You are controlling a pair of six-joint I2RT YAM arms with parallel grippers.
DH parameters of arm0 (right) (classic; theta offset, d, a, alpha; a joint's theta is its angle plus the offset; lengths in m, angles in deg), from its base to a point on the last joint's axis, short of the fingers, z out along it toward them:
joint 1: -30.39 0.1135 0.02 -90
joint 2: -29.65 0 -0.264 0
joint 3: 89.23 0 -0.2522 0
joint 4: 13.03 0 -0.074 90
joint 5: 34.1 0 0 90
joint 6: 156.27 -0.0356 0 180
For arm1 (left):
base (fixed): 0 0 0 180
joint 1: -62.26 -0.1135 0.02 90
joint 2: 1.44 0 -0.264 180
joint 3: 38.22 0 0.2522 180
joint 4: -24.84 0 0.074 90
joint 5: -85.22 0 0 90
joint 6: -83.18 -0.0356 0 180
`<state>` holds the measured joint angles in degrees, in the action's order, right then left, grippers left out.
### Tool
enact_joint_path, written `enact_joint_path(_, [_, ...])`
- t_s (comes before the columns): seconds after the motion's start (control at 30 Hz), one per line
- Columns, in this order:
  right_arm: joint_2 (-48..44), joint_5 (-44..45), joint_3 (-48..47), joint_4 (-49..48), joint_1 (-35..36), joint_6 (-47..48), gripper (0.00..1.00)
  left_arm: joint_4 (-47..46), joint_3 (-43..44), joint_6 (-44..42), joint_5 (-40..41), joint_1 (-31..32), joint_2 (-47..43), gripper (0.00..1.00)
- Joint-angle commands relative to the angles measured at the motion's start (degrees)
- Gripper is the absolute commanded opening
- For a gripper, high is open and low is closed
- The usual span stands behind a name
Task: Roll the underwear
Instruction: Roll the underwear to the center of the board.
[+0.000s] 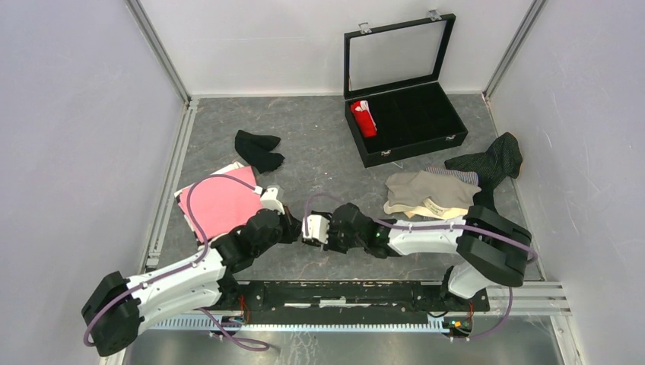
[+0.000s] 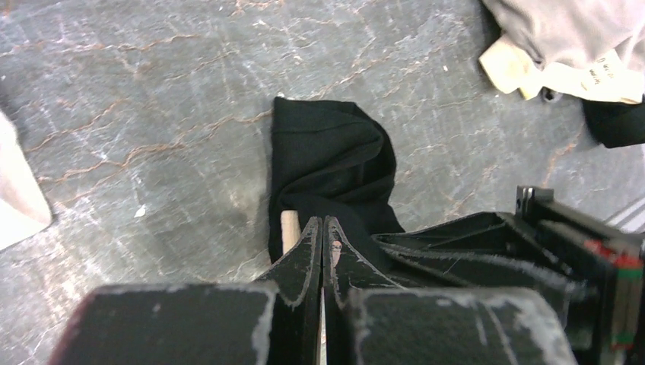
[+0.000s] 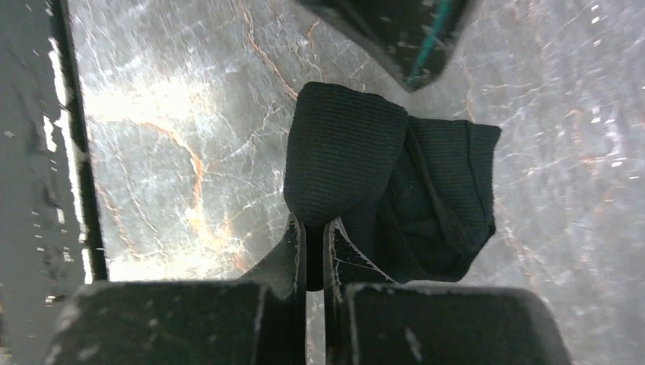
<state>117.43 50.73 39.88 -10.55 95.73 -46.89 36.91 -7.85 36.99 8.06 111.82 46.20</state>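
**A:** Ok, both arms nose to nose, lower middle of the overhead view. The black pair [image 3: 395, 175] is under them, flat-ish on the table [image 1: 327, 144], approx. centre of each wrist view.

**B:** Pincers?

**A:** Right gripper [image 3: 313, 224]: jaws together, clamped on a raised fold at the cloth's left side in its own view. Left gripper [image 2: 323, 222]: jaws pressed together too, tips at the near edge of the cloth. Whether fabric's actually nipped there, can't tell. Black on black.

**B:** How'll it handle?

**A:** Light, floppy, thin knit, zero stiffness. It'll sag and fall open wherever it's not pinned. Not fragile. Not slippery on that rough grey top imo, more likely to drag and bunch.

**B:** So grab where?

**A:** An edge or a folded hem, both ends of one side, so the roll starts even. Pinch mid-cloth and you just lift a tent.

**B:** Rest of the pile?

**A:** Pink pair [image 1: 220, 201] left of centre, second black pair [image 1: 257, 150] above it. Beige pair [image 1: 426, 194] and pinstriped pair [image 1: 494, 163] at right. Red roll [image 1: 363, 118] sits in the case [image 1: 414, 144], upper right, in a left-hand compartment.
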Motion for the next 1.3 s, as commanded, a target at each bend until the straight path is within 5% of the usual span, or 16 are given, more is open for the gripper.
enact_joint_path(0.0, [3.60,-13.84,-3.00,11.19,-4.18,-11.30,0.00,4.24,0.59,0.21,1.89,-0.17,-2.24,0.02])
enact_joint_path(0.6, [11.08,-42.38,4.69,-11.65,-19.20,-43.42,0.00,-4.98,0.24,-5.05,-11.16,-0.17,-0.51,0.02])
enact_joint_path(1.27, [19.41,-39.25,1.32,-7.47,-26.34,-49.62,0.04,-13.00,-0.05,-6.62,-18.66,-0.08,9.59,0.02])
